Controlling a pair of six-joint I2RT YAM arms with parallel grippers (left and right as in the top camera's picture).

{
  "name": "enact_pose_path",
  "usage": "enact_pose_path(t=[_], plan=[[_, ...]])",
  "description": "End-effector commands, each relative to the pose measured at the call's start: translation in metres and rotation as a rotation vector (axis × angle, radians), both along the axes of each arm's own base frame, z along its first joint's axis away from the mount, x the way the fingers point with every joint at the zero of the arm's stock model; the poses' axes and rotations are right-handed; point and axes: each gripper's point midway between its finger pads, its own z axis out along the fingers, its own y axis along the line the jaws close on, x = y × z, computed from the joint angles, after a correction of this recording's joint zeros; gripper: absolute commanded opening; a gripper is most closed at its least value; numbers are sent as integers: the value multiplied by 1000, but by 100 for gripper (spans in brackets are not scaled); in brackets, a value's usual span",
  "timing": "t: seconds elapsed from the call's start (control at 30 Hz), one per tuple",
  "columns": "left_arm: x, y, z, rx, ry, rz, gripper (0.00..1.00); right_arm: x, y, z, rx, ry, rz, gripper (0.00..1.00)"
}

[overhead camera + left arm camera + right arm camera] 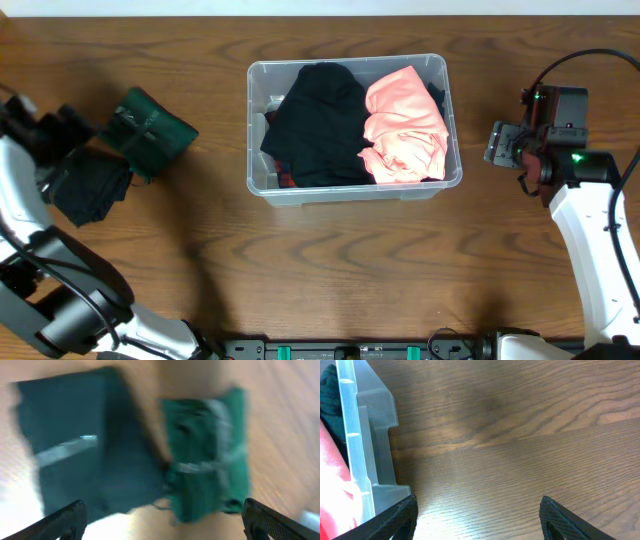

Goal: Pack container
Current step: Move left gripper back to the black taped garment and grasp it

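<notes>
While my left pincer [162,522] hangs with its fingers [67,517] spread wide and nothing caught between them, two folded cloths lie on the wooden table [350,280] just below and ahead of it. A dark teal cloth [85,445] sits toward one fingertip and a brighter green cloth [210,455] toward the other. They lie side by side, though my wrist view there is too blurred for me to tell whether their edges meet. From above, the green one lies farther out from that pincer and the dark one nearer my arm. The container [350,192], a clear bin with rounded corners, stands well apart from my left pincer, off toward my right arm and about midway across the table. Inside it, a black garment [315,125] fills the half nearer my left pincer, and a crumpled pink garment [405,125] fills the half nearer my right one, lapping a little over the black. My right pincer [480,520] is likewise parted and empty, with only bare wood grain between and ahead of its tips. The container's short wall rises just beside it on its left, close to the tip on that side but apart from it, and a strip of pink shows through the clear plastic.
</notes>
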Motion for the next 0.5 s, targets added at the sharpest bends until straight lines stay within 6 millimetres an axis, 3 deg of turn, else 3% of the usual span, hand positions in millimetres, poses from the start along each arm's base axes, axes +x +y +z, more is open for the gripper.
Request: enact_pose_path(t=[0.0, 0.07, 0.2, 0.47], plan=[[-36, 44, -8, 41, 58, 129, 98, -1, -3, -3, -8, 13, 5, 76], [-55, 62, -14, 31, 73, 188, 98, -1, -3, -3, -8, 13, 5, 76], [-76, 76, -32, -18, 102, 244, 98, -1, -3, -3, -8, 13, 5, 76], [-55, 56, -86, -227, 56, 153, 98, -1, -3, -3, -8, 14, 5, 76]])
